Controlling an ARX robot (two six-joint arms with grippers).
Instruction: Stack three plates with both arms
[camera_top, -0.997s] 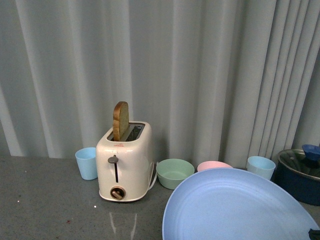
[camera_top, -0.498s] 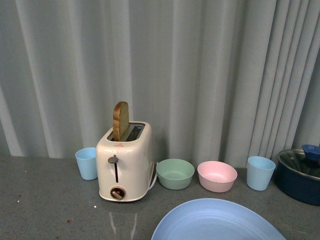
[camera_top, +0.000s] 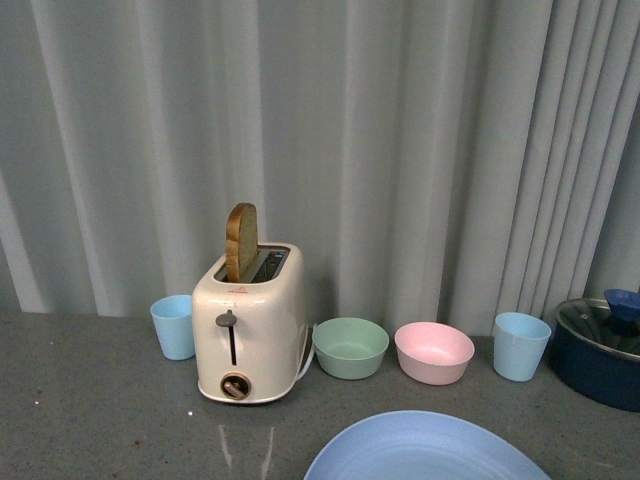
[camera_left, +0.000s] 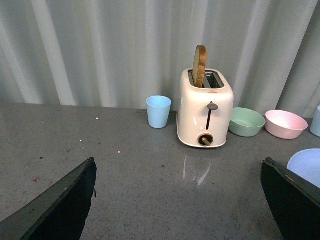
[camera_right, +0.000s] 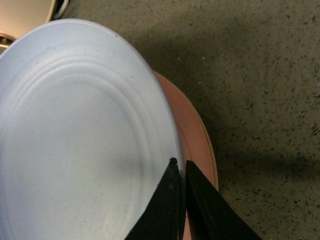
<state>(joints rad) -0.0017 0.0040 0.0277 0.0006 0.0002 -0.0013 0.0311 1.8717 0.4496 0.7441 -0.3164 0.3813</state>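
Note:
The light blue plate (camera_top: 425, 448) shows at the bottom edge of the front view, right of centre, and fills most of the right wrist view (camera_right: 75, 140). My right gripper (camera_right: 179, 167) is shut on its rim, one finger above and one below. Under it lies the pink plate (camera_right: 192, 135), only a crescent of it showing, with a thin cream edge (camera_right: 214, 160) beneath that. My left gripper (camera_left: 180, 200) is open over bare counter, its fingers (camera_left: 60, 205) wide apart, with a sliver of the light blue plate (camera_left: 306, 167) beside one finger.
A cream toaster (camera_top: 248, 330) holding a bread slice stands mid-counter before a grey curtain. Beside it are a light blue cup (camera_top: 174, 326), a green bowl (camera_top: 350, 346), a pink bowl (camera_top: 434, 352), another light blue cup (camera_top: 521, 345) and a dark blue lidded pot (camera_top: 602, 350).
The light blue plate has dropped lower in the front view and shifted left, uncovering the pink bowl and the right cup. The left arm shows no earlier frame.

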